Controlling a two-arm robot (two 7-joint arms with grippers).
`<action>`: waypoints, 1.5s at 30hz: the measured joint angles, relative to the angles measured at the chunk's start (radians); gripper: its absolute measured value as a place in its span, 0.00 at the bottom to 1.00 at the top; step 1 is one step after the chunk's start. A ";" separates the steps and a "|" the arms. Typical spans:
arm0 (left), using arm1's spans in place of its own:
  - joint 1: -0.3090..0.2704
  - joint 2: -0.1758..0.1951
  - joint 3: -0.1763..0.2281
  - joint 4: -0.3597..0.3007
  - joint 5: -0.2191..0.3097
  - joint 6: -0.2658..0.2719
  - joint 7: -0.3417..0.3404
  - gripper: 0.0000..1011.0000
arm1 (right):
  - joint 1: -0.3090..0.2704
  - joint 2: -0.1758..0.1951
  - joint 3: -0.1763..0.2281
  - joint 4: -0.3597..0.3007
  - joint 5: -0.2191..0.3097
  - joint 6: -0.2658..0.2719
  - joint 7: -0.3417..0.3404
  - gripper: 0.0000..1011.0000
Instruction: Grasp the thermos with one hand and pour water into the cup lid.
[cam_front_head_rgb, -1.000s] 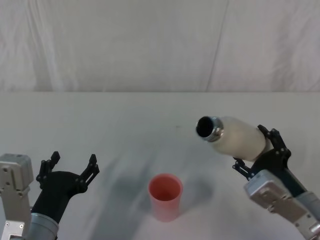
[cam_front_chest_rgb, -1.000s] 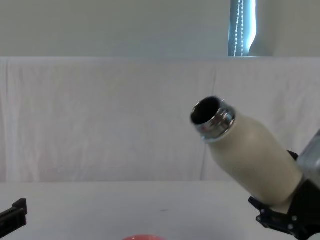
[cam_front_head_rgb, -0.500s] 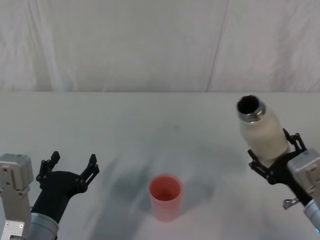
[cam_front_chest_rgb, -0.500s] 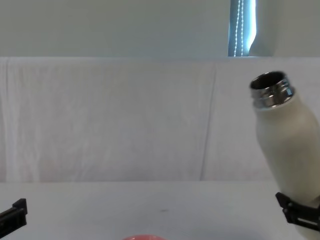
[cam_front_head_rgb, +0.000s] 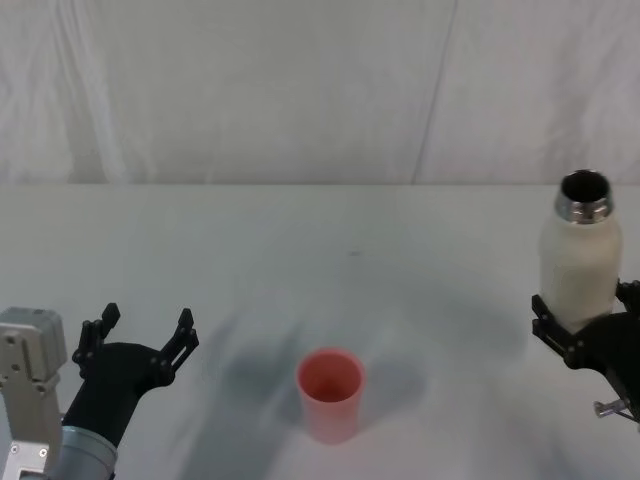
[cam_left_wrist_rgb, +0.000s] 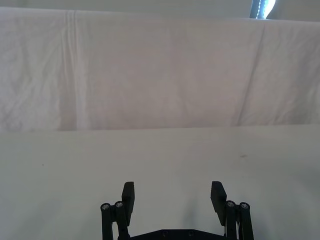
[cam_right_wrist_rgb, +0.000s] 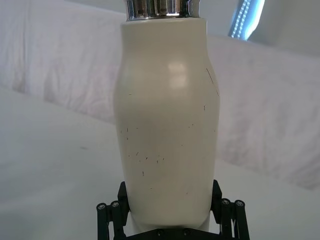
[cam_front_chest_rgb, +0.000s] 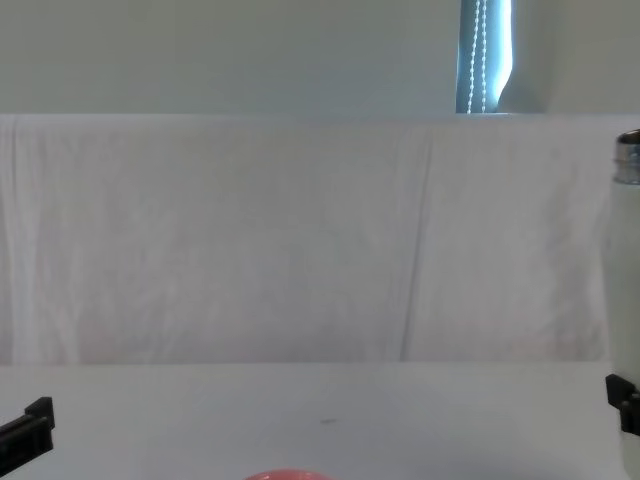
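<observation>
The cream-white thermos (cam_front_head_rgb: 580, 260) is held upright above the far right of the table, its steel neck and dark mouth on top. My right gripper (cam_front_head_rgb: 588, 335) is shut around its lower body; the right wrist view shows the thermos (cam_right_wrist_rgb: 166, 130) held between the black fingers (cam_right_wrist_rgb: 116, 210). The pink-red cup lid (cam_front_head_rgb: 330, 392) sits upright on the table near the front centre, well left of the thermos; its rim (cam_front_chest_rgb: 283, 474) peeks in at the chest view's lower edge. My left gripper (cam_front_head_rgb: 140, 334) rests at the front left, open and holding nothing, as its wrist view (cam_left_wrist_rgb: 174, 195) confirms.
A white cloth covers the table (cam_front_head_rgb: 300, 250) and hangs as a backdrop behind it. The thermos's edge (cam_front_chest_rgb: 628, 300) shows at the chest view's right border.
My right gripper has swung the thermos from tilted toward the cup lid back to upright and carried it rightward, away from the cup lid. The left arm has not moved.
</observation>
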 joint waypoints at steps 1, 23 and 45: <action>0.000 0.000 0.000 0.000 0.000 0.000 0.000 0.99 | -0.002 -0.004 0.007 0.002 0.022 0.003 0.006 0.95; 0.000 0.000 0.000 0.000 0.000 0.000 0.000 0.99 | 0.092 -0.032 0.013 0.139 0.174 0.092 0.028 0.95; 0.000 0.000 0.000 0.000 0.000 0.000 0.000 0.99 | 0.179 -0.053 -0.028 0.253 0.270 0.035 0.067 0.95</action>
